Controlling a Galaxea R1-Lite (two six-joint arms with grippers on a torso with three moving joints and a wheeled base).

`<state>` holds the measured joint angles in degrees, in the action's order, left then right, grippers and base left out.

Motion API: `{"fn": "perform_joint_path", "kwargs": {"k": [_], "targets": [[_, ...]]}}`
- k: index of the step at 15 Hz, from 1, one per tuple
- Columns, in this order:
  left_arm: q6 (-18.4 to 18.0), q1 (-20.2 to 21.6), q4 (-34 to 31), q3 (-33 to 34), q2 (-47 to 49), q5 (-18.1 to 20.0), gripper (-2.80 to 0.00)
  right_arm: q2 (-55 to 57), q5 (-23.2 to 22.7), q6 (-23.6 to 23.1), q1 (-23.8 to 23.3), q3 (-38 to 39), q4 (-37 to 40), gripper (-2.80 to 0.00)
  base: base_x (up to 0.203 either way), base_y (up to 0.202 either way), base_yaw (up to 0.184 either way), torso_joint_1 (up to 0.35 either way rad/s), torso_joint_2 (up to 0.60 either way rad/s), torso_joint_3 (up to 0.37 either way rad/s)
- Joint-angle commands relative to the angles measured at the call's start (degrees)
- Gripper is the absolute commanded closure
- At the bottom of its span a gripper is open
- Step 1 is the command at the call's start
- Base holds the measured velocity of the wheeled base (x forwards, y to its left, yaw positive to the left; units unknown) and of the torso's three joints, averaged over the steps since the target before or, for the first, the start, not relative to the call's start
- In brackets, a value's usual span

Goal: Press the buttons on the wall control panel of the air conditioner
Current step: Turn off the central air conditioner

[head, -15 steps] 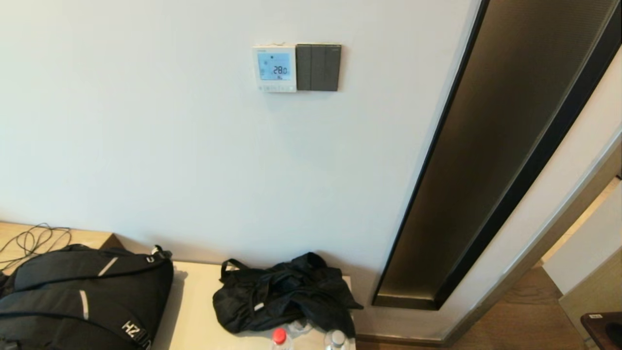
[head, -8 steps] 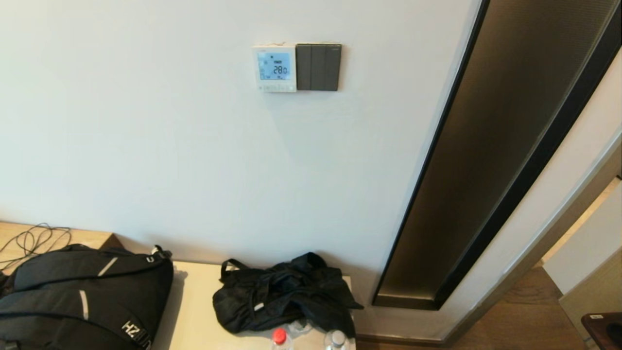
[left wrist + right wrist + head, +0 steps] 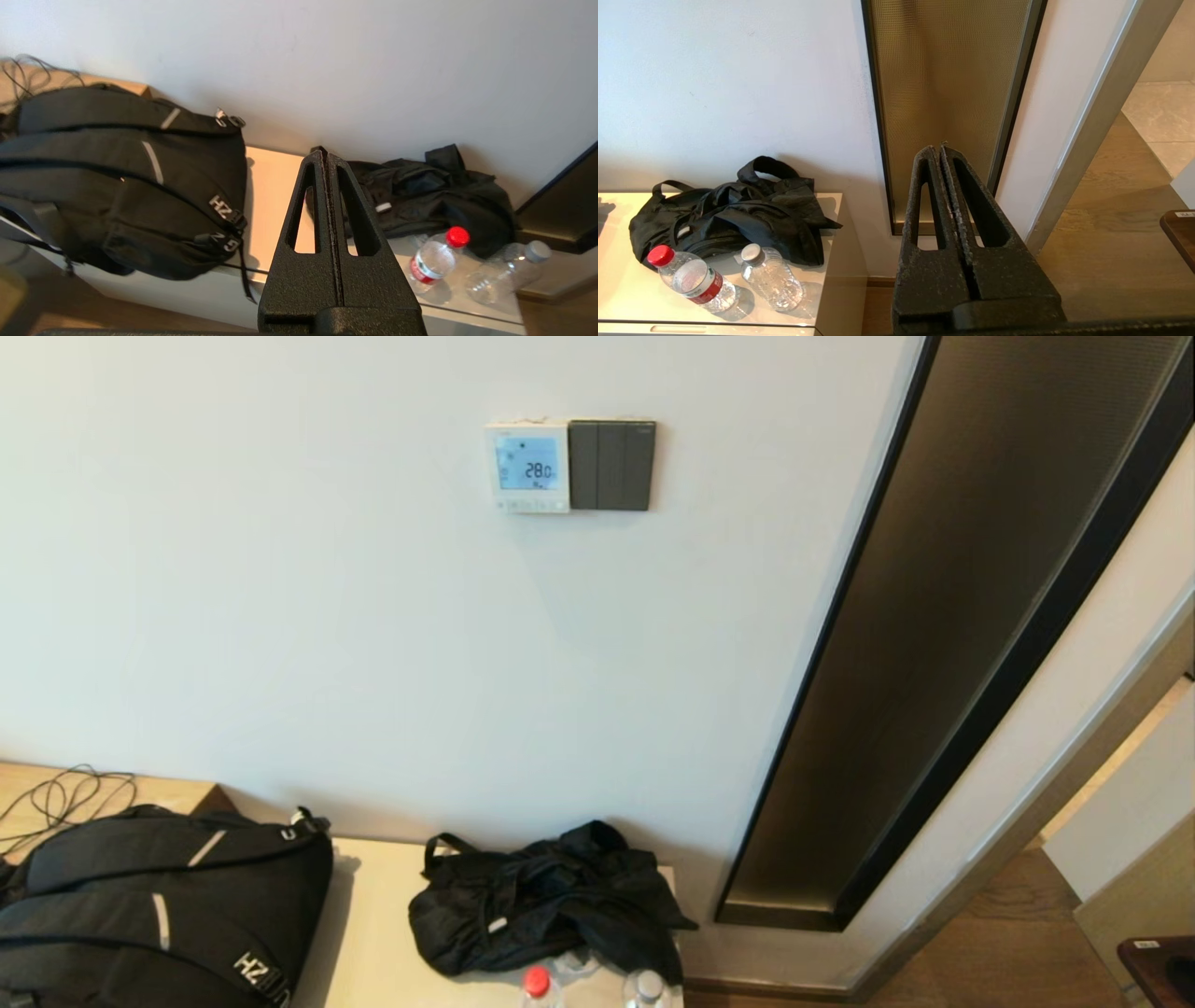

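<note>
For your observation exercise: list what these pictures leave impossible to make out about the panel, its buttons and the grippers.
- Buttons: head view, too small to count or read.
- Control panel: absent from both wrist views.
- Left gripper, right gripper: outside the head view; fingers shut.
- Backpack: cut off by the head view's edge.

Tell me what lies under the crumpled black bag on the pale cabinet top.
The crumpled black bag rests on the cabinet top. Two clear bottles, one red-capped, stand at its front edge. Anything beneath the bag's folds is covered.
</note>
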<state>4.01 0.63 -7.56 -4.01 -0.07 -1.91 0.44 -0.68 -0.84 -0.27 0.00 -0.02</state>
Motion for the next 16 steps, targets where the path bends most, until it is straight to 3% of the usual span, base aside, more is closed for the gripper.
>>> {"fn": "perform_joint_path", "kwargs": {"k": [1,16], "targets": [[-4.02,0.03,0.04,0.66,0.16,0.62,0.00,0.09,-0.02,-0.04,0.00,0.00,-0.06,0.00,0.000,0.000,0.000,0.000,0.00,0.000],[-4.27,-0.28,0.26,0.85,0.16,0.86,0.00,0.09,-0.02,-0.04,0.00,0.00,0.02,0.00,0.000,0.000,0.000,0.000,0.00,0.000]]}}
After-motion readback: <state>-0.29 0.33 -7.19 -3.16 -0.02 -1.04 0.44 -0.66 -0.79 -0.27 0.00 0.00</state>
